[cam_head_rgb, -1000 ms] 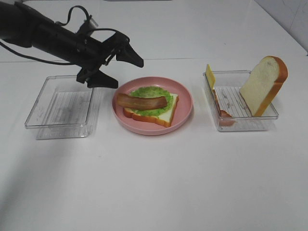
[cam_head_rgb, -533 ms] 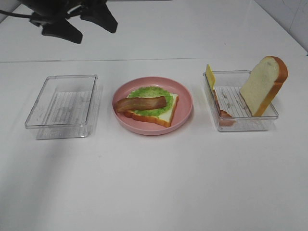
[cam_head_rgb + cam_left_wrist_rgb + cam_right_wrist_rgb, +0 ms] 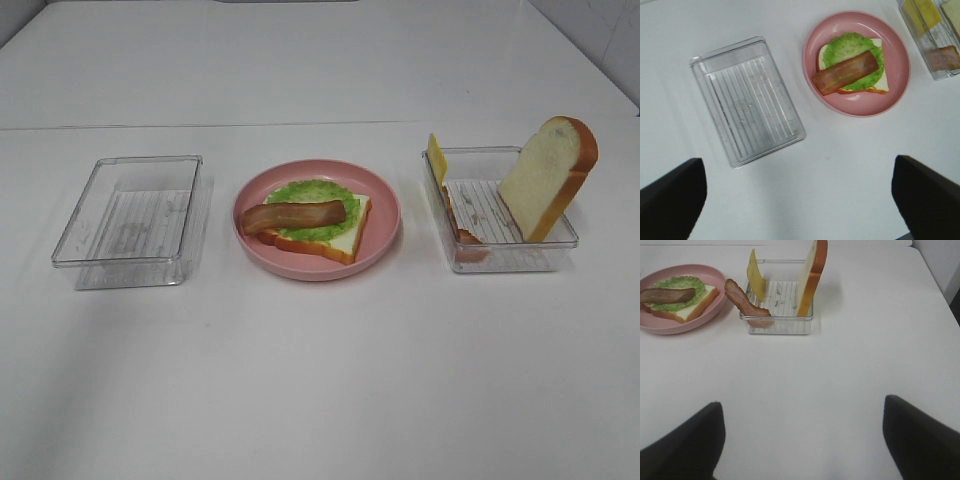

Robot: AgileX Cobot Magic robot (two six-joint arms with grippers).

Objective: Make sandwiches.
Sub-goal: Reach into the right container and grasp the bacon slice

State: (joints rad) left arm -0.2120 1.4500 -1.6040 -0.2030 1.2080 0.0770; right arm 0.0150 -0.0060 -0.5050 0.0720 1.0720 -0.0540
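Observation:
On the pink plate (image 3: 385, 215) lies a white bread slice (image 3: 345, 240) with a green lettuce leaf (image 3: 315, 190) on it and a bacon strip (image 3: 295, 214) on top. The right clear tray (image 3: 500, 262) holds a second bread slice (image 3: 545, 175) standing on edge, a yellow cheese square (image 3: 437, 157) and another bacon strip (image 3: 462, 235). Neither arm shows in the exterior high view. My left gripper (image 3: 800, 200) hangs open high above the table, nothing between its fingers (image 3: 670, 200). My right gripper (image 3: 805, 440) is open and empty, well back from the upright bread (image 3: 812, 275).
An empty clear tray (image 3: 130, 215) sits left of the plate, seen in the left wrist view as a ribbed empty tray (image 3: 747, 100). White tabletop runs all around the three containers; its far edge lies behind them.
The left arm, which was over the empty tray and the plate's left side, has drawn back up and to the left and left the exterior high view. The food has not moved.

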